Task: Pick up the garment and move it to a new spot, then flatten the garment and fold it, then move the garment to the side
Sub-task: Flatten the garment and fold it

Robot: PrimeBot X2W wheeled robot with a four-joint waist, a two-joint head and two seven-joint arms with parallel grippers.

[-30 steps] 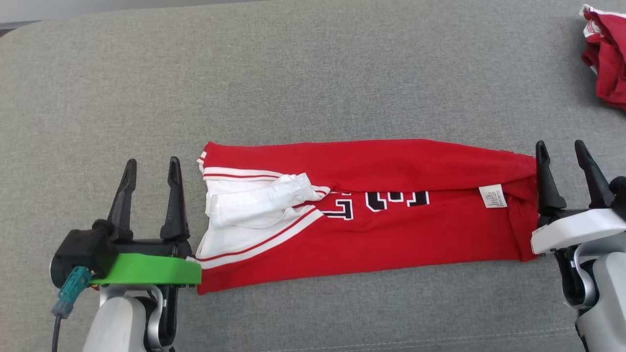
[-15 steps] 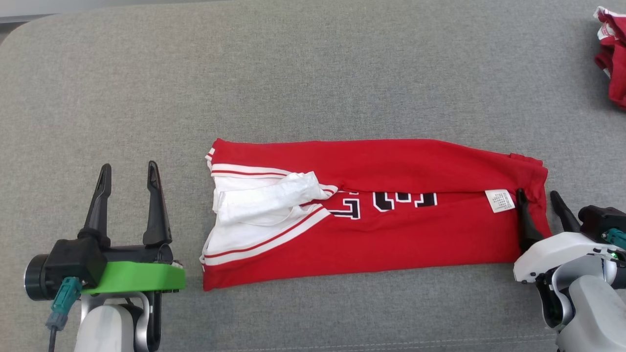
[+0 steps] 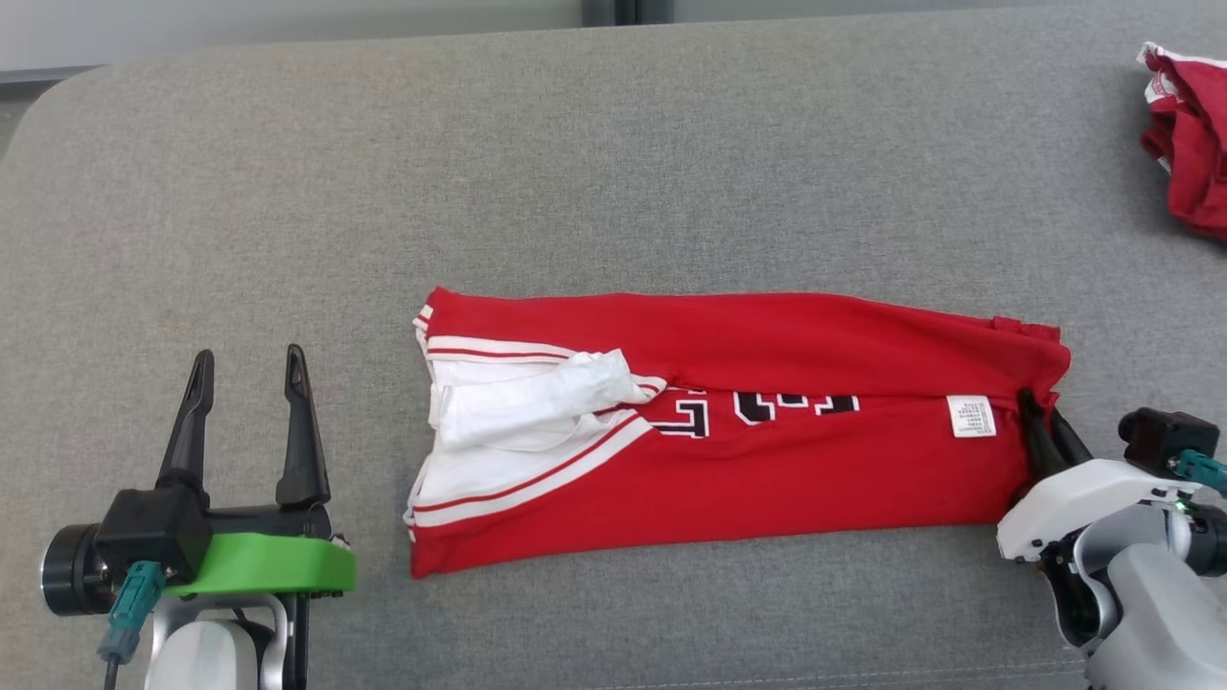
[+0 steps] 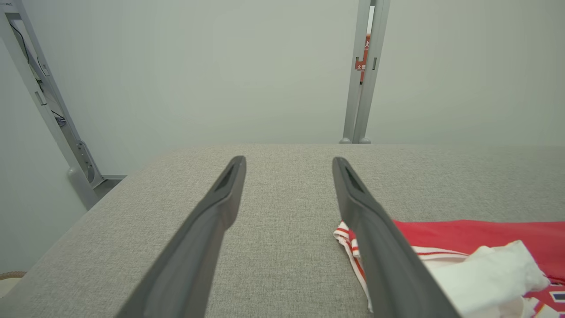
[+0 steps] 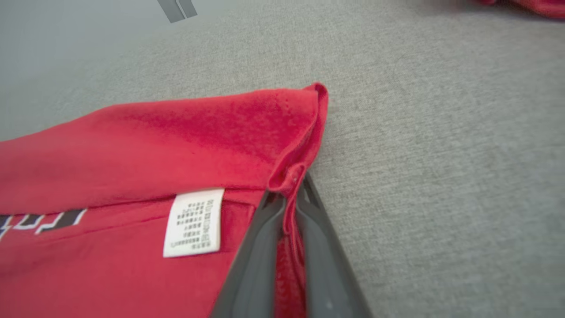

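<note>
Garment (image 3: pixel 767 460): red, folded lengthwise into a long band, flat on the grey fabric-covered surface (image 3: pixel 575 172). It lies parallel to the near edge, nearer that edge than the far one, roughly centred left to right.

Left end of the band: white lining (image 3: pixel 527 398) and red-and-white striped trim exposed. Black lettering (image 3: pixel 757 407) partly hidden under the upper fold. White care label (image 3: pixel 971 417) near the right end.

Right end effector (image 3: pixel 1040 412): fingers pressed together, pinching the hem at the garment's right end. In the right wrist view the red cloth bunches into a small ridge between the fingertips.

Left end effector (image 3: pixel 247 355): fingers spread, holding nothing, beside the garment's left end but apart from it, above bare surface.

Second red garment (image 3: pixel 1184 134): crumpled at the far right corner, well apart from the folded one.
</note>
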